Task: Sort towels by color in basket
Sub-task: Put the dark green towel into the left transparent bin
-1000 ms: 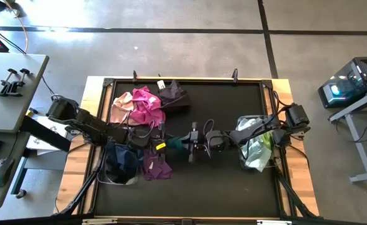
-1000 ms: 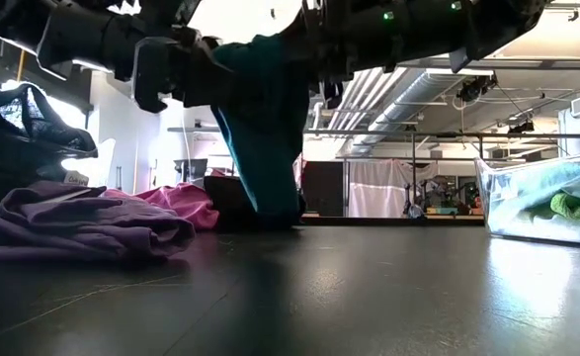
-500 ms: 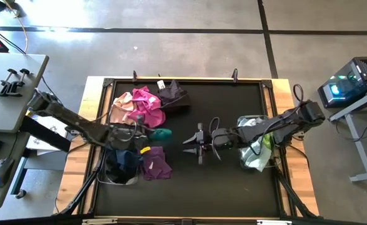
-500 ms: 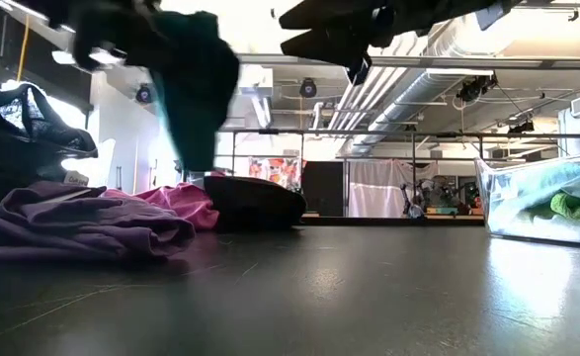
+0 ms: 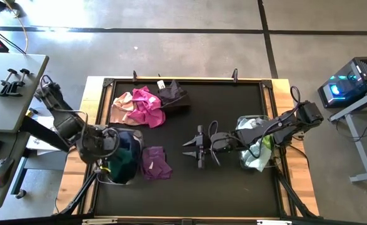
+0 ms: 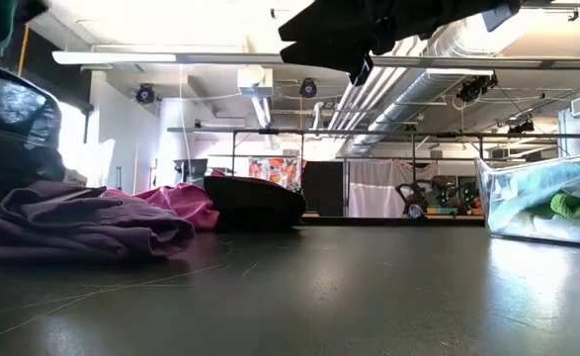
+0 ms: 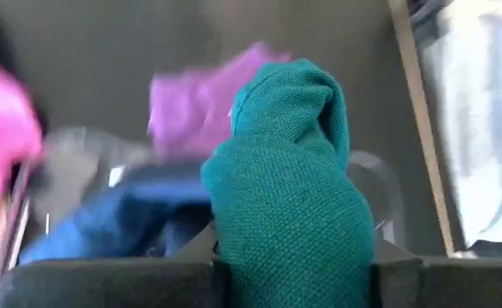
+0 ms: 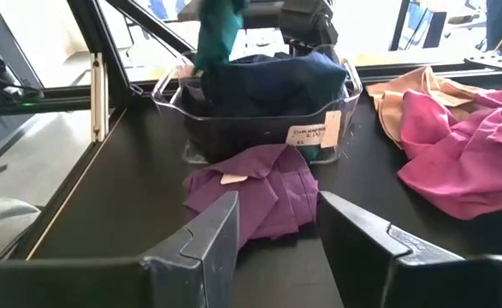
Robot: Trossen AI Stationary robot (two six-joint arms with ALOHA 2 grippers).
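Observation:
My left gripper [image 5: 108, 150] is shut on a teal towel [image 7: 289, 188], held over the clear left basket [image 5: 117, 169] that holds navy towels [image 7: 122, 222]. In the right wrist view the teal towel [image 8: 218, 30] hangs above that basket [image 8: 259, 111]. My right gripper [image 5: 192, 147] hovers open over the middle of the table, pointing at the left basket and touching nothing. A purple towel [image 5: 155, 162] lies flat beside the basket. Peach [image 5: 122, 106], magenta [image 5: 147, 105] and black [image 5: 174, 95] towels lie heaped near the far edge. My left gripper pinches the teal towel between its two fingers at a bunched upper part [image 7: 285, 244]; the cloth itself covers the pads. The towel is lifted clear of the table and hangs slack below the fingers, above the navy towels in the left basket.
A second clear basket [image 5: 255, 150] with white, lime and pale mint towels stands near the table's right edge, under my right arm, and shows in the low view [image 6: 546, 203]. The dark mat [image 5: 221, 187] between the two baskets is bare along the near side.
The two grippers were together at the teal towel in mid-table. My left gripper then carried it toward the table's left edge, lifting it clear, and now holds it over the left basket. My right gripper stayed near the middle, drawn back slightly to the right.

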